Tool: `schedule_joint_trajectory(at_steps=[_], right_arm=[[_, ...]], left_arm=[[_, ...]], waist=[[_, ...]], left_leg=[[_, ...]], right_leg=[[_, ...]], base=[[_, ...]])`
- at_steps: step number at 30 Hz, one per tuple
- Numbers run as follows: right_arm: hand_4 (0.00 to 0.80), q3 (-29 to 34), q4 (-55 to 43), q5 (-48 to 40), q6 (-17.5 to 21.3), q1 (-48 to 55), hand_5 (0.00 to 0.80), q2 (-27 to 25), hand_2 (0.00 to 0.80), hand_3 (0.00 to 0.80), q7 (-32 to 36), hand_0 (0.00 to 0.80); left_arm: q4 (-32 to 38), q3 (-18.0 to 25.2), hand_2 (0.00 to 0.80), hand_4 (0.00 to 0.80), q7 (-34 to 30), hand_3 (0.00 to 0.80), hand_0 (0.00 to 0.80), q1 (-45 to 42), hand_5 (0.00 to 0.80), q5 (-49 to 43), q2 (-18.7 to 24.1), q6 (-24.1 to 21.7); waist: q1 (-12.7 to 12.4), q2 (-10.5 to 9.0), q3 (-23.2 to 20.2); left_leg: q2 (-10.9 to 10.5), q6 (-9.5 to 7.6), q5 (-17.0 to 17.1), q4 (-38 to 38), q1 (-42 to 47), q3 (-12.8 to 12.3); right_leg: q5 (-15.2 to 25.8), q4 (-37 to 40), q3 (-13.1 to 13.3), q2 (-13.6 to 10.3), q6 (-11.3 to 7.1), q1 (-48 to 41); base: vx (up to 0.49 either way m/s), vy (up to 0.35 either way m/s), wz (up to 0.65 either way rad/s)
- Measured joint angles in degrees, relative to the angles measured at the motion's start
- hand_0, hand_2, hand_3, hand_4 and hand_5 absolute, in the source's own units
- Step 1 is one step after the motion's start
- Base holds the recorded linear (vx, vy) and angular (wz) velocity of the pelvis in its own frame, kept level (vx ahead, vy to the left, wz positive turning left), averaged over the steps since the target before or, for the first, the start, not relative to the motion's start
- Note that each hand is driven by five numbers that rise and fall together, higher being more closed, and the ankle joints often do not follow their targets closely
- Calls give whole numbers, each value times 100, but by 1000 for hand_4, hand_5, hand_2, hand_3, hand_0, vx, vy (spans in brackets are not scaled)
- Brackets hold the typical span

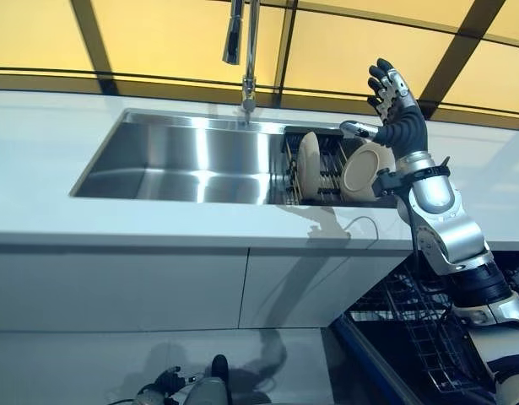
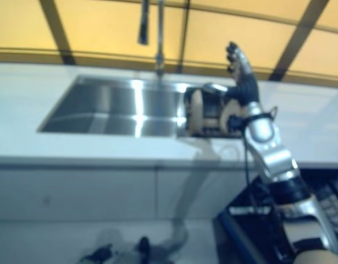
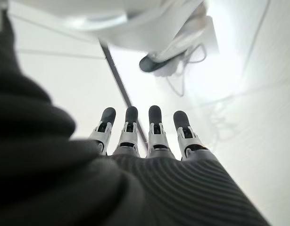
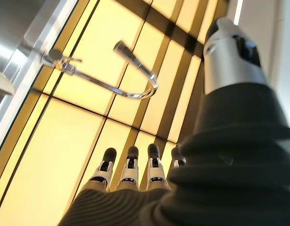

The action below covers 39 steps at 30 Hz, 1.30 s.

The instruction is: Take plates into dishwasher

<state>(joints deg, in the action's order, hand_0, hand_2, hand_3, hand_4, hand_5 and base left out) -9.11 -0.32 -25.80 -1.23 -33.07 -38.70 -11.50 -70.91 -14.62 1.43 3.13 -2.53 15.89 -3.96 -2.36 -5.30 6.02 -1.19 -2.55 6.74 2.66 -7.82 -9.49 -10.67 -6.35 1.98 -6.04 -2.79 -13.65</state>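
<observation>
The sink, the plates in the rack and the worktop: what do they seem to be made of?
The sink looks like brushed stainless steel: silver, with streaky reflections. The two plates look like glazed ceramic, cream with a soft sheen, though plastic cannot be ruled out. The worktop seems a smooth white stone or composite; which one cannot be told.

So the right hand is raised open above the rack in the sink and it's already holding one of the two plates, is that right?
Not quite. The right hand is raised open above the rack in the sink, but holds nothing: the left eye view shows both plates standing in the rack.
</observation>
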Motion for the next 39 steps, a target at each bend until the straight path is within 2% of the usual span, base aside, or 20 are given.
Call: schedule_joint_trajectory(at_steps=[1, 2, 4, 5, 6, 7, 8, 9, 11, 13, 15, 16, 20, 22, 23, 24, 26, 29, 33, 39], right_arm=[[0, 70, -26, -36, 0, 107, 0, -1, 0, 0, -12, 0], [0, 132, -48, -38, 0, 172, 0, 1, 0, 0, -13, 0], [0, 429, -64, -63, 18, 410, 0, 89, 0, 0, -51, 0], [0, 516, -70, -72, 25, 527, 0, 106, 0, 0, -105, 0], [0, 561, -62, -77, 40, 583, 0, 171, 0, 0, -152, 0], [0, 603, -84, -77, 63, 681, 0, 201, 0, 0, -173, 0], [0, 632, -60, -80, 105, 759, 0, 206, 0, 0, -217, 0], [0, 632, -31, -80, 106, 773, 0, 211, 0, 0, -250, 0], [0, 649, 69, -79, 109, 800, 0, 139, 0, 0, -369, 0], [0, 656, 252, -90, 106, 801, 0, -70, 0, 0, -414, 0], [0, 671, 490, -212, 77, 798, 0, -285, 0, 0, -414, 0], [0, 685, 605, -322, 30, 795, 0, -328, 0, 0, -402, 0], [0, 738, 950, -781, -333, 796, 0, -350, 0, 0, -287, 0], [0, 739, 1186, -934, -512, 795, 0, -349, 0, 0, -200, 0], [0, 739, 1363, -1008, -610, 796, 0, -346, 0, 0, -143, 0], [0, 747, 1576, -1093, -678, 795, 0, -352, 0, 0, -103, 0], [0, 747, 1828, -1224, -835, 781, 0, -360, 0, 0, 3, 0], [0, 742, 1979, -1406, -1043, 715, 0, -361, 0, 0, 187, 0], [0, 666, 2149, -1606, -1218, 391, 0, -360, 0, 0, 364, 0], [0, 609, 2204, -1892, -1415, 270, 0, -360, 0, 0, 481, 0]], left_arm=[[-8, 1, 0, 0, 21, 0, 0, 22, 0, 0, 37, -7], [-35, 1, 0, 0, 26, 0, 0, 62, 0, 0, 56, -5], [-113, -7, 0, 0, 26, 0, 0, 89, 0, 0, 83, -18], [-140, -11, 0, 0, 24, 0, 0, 109, 0, -1, 85, -28], [-148, -44, 0, 0, 25, 0, 0, 72, 0, 0, 98, -29], [-212, -37, 0, 0, 23, 0, 0, 71, 0, 0, 90, -35], [-210, -161, 0, 0, 23, 0, 0, 68, 0, -3, 91, -28], [-203, -216, 0, 0, 23, 0, 0, 47, 0, -4, 76, -26], [-184, -217, 0, 0, 26, 0, 0, 20, 0, -2, 55, -27], [-176, -218, 0, 0, 24, 0, 0, 57, 0, -13, 86, -23], [-173, -218, 0, 0, 22, 0, 0, 76, 0, -19, 111, 1], [-175, -221, 0, 0, 22, 0, 0, 60, 0, -19, 123, 52], [-179, -264, 0, 0, 21, 0, 0, 0, 0, -19, 163, 155], [-175, -263, 0, 0, 20, 0, 0, -32, 0, -19, 190, 183], [-174, -259, 0, 0, 20, 0, 0, -51, 0, -19, 251, 200], [-142, -258, 0, 0, 16, 0, 0, -69, 0, -19, 245, 211], [-68, -255, 0, 0, 17, 0, 0, -75, 0, -19, 257, 211], [-13, -255, 0, 0, 2, 0, 0, -63, 0, -11, 250, 212], [-9, -254, 0, 0, -49, 0, 0, -30, 0, -10, 242, 211], [-7, -261, 0, 0, -59, 0, 0, -23, 0, -12, 244, 208]], waist=[[39, -42, -35], [66, -62, -50], [156, -93, -74], [165, -107, -89], [148, -114, -125], [164, -80, -148], [158, -21, -123], [168, 65, -112], [294, 251, -153], [358, 265, -166], [380, 216, -182], [431, 175, -184], [481, -43, -212], [478, -180, -272], [480, -336, -294], [475, -298, -277], [465, -221, -273], [486, -157, -230], [488, -73, -164], [455, -154, -117]], left_leg=[[-112, -183, -66, -118, 139, -22], [-150, -204, -77, -191, 204, -26], [-250, -336, -79, -424, 451, -39], [-278, -426, -153, -486, 570, -108], [-277, -439, -123, -487, 619, -192], [-292, -507, -293, -427, 639, -164], [-281, -559, -351, -476, 769, -177], [-249, -565, -348, -567, 894, -176], [-181, -558, -346, -721, 1075, -164], [-174, -537, -391, -750, 1162, -151], [-174, -498, -435, -752, 1189, -138], [-171, -463, -458, -755, 1215, -120], [-173, -294, -556, -756, 1318, -107], [-214, -172, -602, -778, 1361, -61], [-291, -64, -638, -775, 1417, -5], [-189, 26, -674, -779, 1448, 42], [-16, 175, -689, -775, 1436, 55], [108, 331, -707, -753, 1460, 71], [203, 403, -755, -782, 1629, 136], [175, 389, -747, -780, 1622, 238]], right_leg=[[-34, -459, -67, -40, -105, 115], [-50, -710, -101, -71, -155, 220], [-2, -1828, -119, -155, -307, 671], [207, -2393, -117, -230, -392, 956], [214, -2951, -189, -307, -442, 1184], [666, -3193, -214, -340, -480, 1380], [830, -3590, -321, -407, -515, 1570], [769, -3855, -484, -458, -460, 1745], [549, -3504, -772, -471, -417, 1998], [511, -2618, -1004, -497, -408, 2158], [637, -1402, -1211, -502, -543, 2185], [769, -900, -1221, -473, -600, 2213], [1373, 331, -1230, -391, -647, 2151], [1578, 544, -1210, -413, -715, 2029], [1911, 557, -1153, -424, -626, 1908], [1871, 585, -1163, -305, -333, 1821], [1874, 773, -1200, -127, -310, 1738], [1964, 1052, -1204, 59, -185, 1578], [1926, 1119, -1209, 142, -105, 1385], [1903, 1116, -1247, 98, -115, 1366]], base=[[304, 267, -22], [403, 366, -14], [285, 306, -6], [222, 331, -17], [184, 314, -23], [195, 323, -24], [173, 197, -22], [148, 98, -21], [169, 18, 4], [175, -68, 11], [127, -84, 2], [104, -65, 8], [87, -45, -1], [53, -65, 8], [71, -112, 17], [87, -145, 12], [70, -132, 1], [65, -100, -4], [57, -78, -3], [51, -51, 7]])
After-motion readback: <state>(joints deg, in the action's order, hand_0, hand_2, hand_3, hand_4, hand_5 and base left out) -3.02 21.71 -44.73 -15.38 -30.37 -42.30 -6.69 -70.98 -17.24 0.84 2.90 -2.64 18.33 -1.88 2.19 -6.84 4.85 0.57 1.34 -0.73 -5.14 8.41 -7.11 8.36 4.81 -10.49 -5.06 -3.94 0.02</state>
